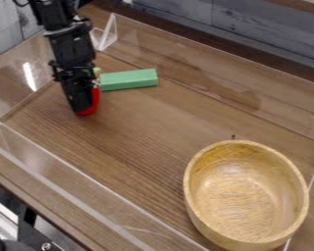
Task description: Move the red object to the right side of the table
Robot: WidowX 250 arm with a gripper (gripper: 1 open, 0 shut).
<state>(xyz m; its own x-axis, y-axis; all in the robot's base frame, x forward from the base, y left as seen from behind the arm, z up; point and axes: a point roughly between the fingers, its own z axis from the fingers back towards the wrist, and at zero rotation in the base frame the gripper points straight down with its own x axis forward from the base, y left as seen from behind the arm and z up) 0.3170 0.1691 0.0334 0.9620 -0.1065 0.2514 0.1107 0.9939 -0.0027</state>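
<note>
On the left part of the wood-grain table [186, 113], my black gripper [82, 106] points straight down with its fingers closed around the red object [83, 101]. A curved red strip shows along the right edge of the fingers down to their tips. The red object sits at or just above the tabletop; I cannot tell whether it still touches. The right side of the table lies far from the gripper.
A green rectangular block [129, 79] lies just right of the gripper, close to its fingers. A round light wooden bowl [194, 176] stands at the front right. Clear acrylic walls [68, 181] edge the table on all sides.
</note>
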